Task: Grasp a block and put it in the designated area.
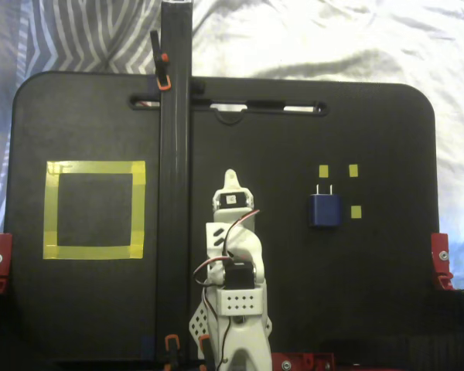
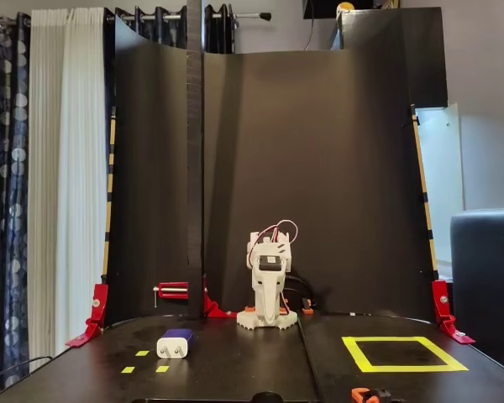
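We see the white plastic pincer (image 1: pixel 230 179) folded back over its arm, empty; its fingers are pressed together. In the fixed view from above, the boxy navy block (image 1: pixel 324 209), two short metal prongs up, lies flat to the pincer's right among small yellow tape squares (image 1: pixel 356 212). The yellow tape square (image 1: pixel 95 209) lies well apart to its left on the matte black board (image 1: pixel 387 270).

No readable text, labels, brands, numbers or signs in either fixed view. The block (image 1: pixel 325 209) shows no legible print; the small dark patch on the white arm (image 1: pixel 232 263) is too blurred to read.
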